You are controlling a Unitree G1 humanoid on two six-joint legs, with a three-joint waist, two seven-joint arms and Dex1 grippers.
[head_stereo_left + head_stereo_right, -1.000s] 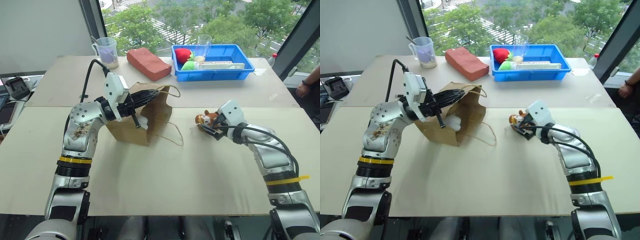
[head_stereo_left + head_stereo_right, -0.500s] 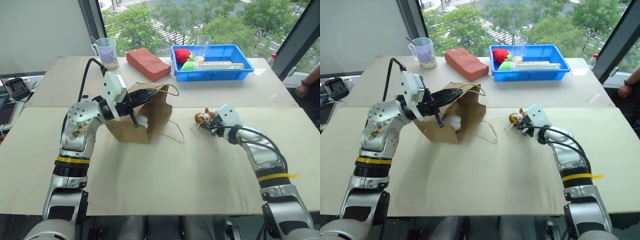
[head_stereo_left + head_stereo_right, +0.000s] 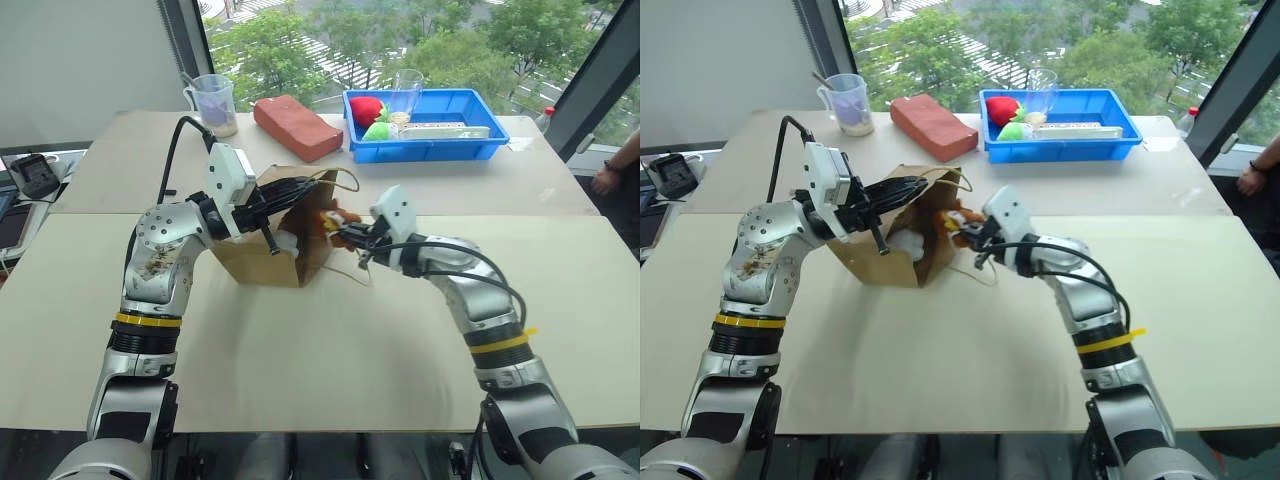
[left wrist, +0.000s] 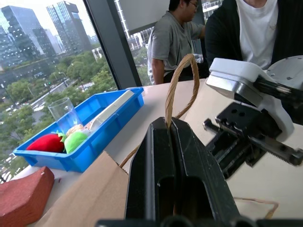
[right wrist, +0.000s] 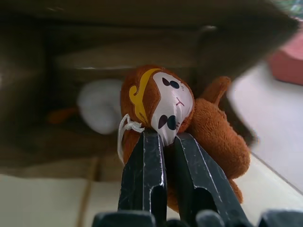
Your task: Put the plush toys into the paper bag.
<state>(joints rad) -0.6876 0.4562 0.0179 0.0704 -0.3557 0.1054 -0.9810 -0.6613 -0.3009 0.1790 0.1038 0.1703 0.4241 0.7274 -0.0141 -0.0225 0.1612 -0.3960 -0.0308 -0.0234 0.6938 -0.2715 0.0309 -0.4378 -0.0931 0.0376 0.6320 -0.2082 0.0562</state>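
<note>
White bird already inside paper bag. Right hand clamps brown plush at the mouth, unreleased. Left hand pinches bag handle, bag at worktop's 11 o'clock.

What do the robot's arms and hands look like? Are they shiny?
Yes, mostly shiny. Both arms are rounded silver-grey metal segments with black joints and a yellow band around each forearm. Black cables loop along them. Each wrist has a white boxy block. The left hand and the right hand each have two flat black fingers. The left arm's elbow shell looks scuffed with brownish marks.
</note>
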